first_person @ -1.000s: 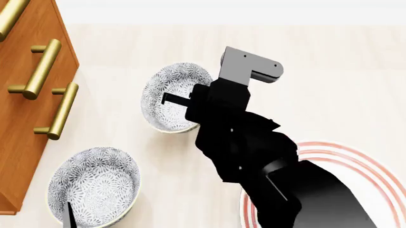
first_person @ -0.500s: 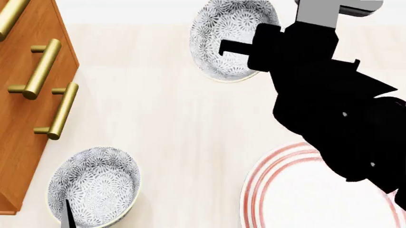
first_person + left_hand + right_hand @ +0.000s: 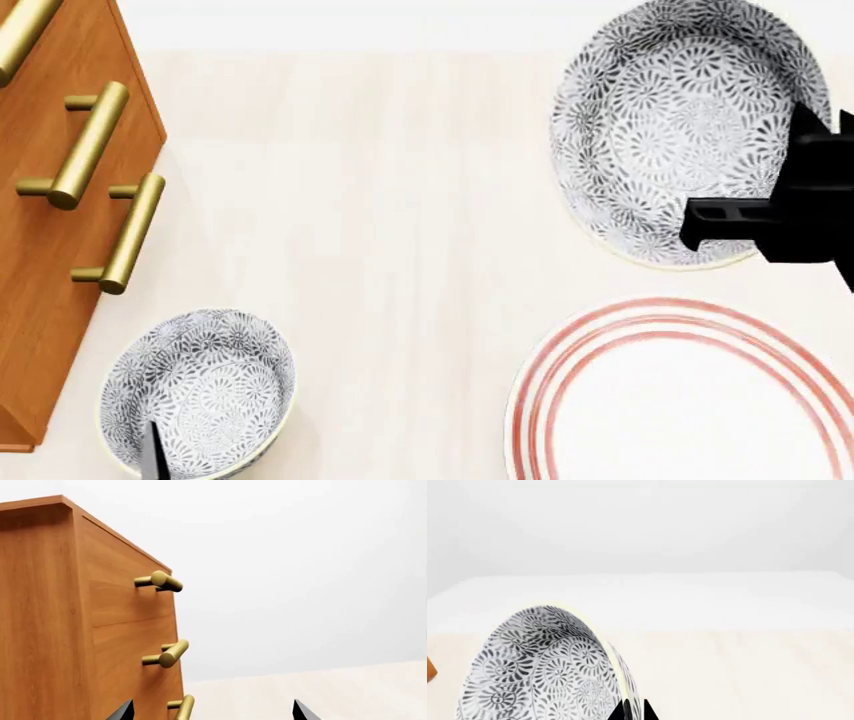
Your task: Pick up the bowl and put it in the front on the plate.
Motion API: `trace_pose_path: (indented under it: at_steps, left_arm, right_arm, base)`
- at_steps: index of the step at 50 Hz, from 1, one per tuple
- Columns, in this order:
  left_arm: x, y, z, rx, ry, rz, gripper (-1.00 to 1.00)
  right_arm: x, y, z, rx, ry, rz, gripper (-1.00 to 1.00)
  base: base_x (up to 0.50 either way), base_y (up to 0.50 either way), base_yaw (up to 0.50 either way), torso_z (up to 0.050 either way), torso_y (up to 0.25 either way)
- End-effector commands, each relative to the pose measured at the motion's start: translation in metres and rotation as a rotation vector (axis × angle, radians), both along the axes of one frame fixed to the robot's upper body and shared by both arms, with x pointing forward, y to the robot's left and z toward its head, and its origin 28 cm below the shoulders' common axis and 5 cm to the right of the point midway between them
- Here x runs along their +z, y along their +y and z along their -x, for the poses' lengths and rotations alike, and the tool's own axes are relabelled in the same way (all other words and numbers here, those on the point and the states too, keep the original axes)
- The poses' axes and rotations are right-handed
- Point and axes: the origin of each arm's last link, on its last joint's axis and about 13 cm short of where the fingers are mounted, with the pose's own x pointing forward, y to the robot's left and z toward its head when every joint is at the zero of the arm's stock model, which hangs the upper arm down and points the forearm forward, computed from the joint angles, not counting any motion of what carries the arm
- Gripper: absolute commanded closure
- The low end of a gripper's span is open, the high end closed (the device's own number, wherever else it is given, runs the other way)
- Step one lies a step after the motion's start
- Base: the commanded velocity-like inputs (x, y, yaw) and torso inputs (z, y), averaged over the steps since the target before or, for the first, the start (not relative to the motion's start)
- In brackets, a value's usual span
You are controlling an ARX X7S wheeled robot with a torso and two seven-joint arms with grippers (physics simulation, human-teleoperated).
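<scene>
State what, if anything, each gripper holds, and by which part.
The right gripper pinches the patterned bowl by its rim, lifted beyond the plate. The left gripper is open and holds nothing.

plate: bare | cabinet: well left | second bowl: beside cabinet

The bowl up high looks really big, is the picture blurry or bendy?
Head view: sharp, not bent; the held bowl just looms nearer than the lower bowl. Right wrist view: the bowl fills the corner, tilted, still crisp. Shadows are very faint everywhere.

Glazed patterned bowl, glossy plate, wood-grain cabinet with brassy metal handles.
</scene>
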Motion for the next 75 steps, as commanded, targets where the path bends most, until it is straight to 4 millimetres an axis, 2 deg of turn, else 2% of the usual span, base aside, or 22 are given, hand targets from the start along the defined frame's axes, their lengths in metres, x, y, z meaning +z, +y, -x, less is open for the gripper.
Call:
trace_pose_path:
  at_steps: [1,6,13,22,32,41,46,59,75]
  left_arm:
    - [0.0,-0.002,0.001,-0.006,-0.003,-0.011,-1.0]
    - [0.001,-0.002,0.001,-0.008,-0.004,-0.012,-1.0]
    - [0.001,-0.002,0.001,-0.01,-0.005,-0.017,-1.0]
    - [0.002,-0.003,0.001,-0.007,-0.001,-0.021,-1.0]
    - [0.002,-0.003,0.001,-0.007,0.005,-0.022,-1.0]
    - [0.001,-0.003,0.001,-0.011,0.007,-0.023,-1.0]
    - [0.001,-0.004,0.001,-0.013,0.007,-0.024,-1.0]
    - [0.001,-0.004,0.001,-0.016,0.008,-0.026,-1.0]
    - [0.0,-0.004,0.001,-0.02,0.01,-0.028,-1.0]
  right_arm:
    - [0.005,-0.016,0.046,0.078,-0.094,0.118,1.0]
    - [0.008,-0.026,0.054,0.133,-0.091,0.153,1.0]
    - [0.004,-0.036,0.05,0.201,-0.047,0.161,1.0]
    - [0.012,-0.06,0.043,0.099,-0.038,0.134,1.0]
    - [0.01,-0.067,0.041,0.134,0.001,0.144,1.0]
    - [0.006,-0.059,0.044,0.331,0.025,0.22,1.0]
    - [0.0,-0.058,0.043,0.375,0.026,0.253,1.0]
    - [-0.001,-0.062,0.041,0.345,0.025,0.266,1.0]
    - [-0.021,-0.059,0.041,0.369,0.084,0.187,1.0]
  base:
    - [0.0,0.0,0.0,0.0,0.0]
    - [0.0,0.0,0.0,0.0,0.0]
    - [0.0,0.0,0.0,0.0,0.0]
    - [0.0,0.0,0.0,0.0,0.0]
    - [0.0,0.0,0.0,0.0,0.0]
    - [0.0,0.0,0.0,0.0,0.002]
    - [0.0,0.0,0.0,0.0,0.0]
    - [0.0,0.0,0.0,0.0,0.0]
    - [0.0,0.0,0.0,0.0,0.001]
